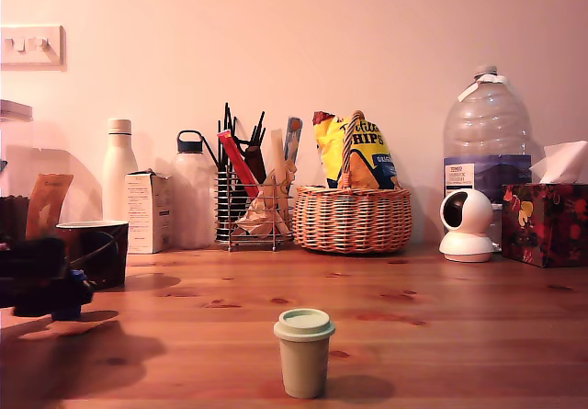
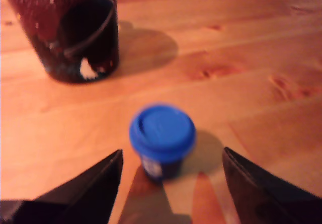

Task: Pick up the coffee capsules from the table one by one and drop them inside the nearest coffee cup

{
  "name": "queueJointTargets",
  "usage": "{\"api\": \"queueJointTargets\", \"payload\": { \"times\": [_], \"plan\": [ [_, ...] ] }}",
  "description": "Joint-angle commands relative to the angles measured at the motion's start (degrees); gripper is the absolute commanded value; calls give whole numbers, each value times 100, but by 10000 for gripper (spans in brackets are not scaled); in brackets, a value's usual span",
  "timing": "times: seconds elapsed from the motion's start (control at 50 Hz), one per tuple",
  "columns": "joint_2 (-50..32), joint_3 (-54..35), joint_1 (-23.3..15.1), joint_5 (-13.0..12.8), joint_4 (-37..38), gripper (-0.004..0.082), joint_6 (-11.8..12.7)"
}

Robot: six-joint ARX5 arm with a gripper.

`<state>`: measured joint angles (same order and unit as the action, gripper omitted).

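Wrist view: the gripper has its two dark fingers spread wide apart, with a blue-lidded capsule standing upright on the wooden table between and just ahead of the tips, touching neither. The dark coffee cup stands beyond it, near. Exterior view: a pale green capsule stands alone in the foreground, well apart from the cup at that view's left.

Green capsule: pale sage, lidded, upright, near centre of the exterior view.
Blue capsule: blue-lidded, upright, blurred.
Cup: dark, pale-rimmed, upright, far left.
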<state>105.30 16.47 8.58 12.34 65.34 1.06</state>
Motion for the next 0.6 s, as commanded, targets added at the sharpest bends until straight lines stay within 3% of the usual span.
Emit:
{"api": "queueJointTargets", "payload": {
  "times": [0.0,0.38,0.44,0.58],
  "plan": [
    [166,70,-22,11,83,573,-2],
    [299,177,-22,13,94,542,-2],
    [302,177,-22,17,94,450,-4],
    [302,177,-22,31,94,140,-68]
  ]
}}
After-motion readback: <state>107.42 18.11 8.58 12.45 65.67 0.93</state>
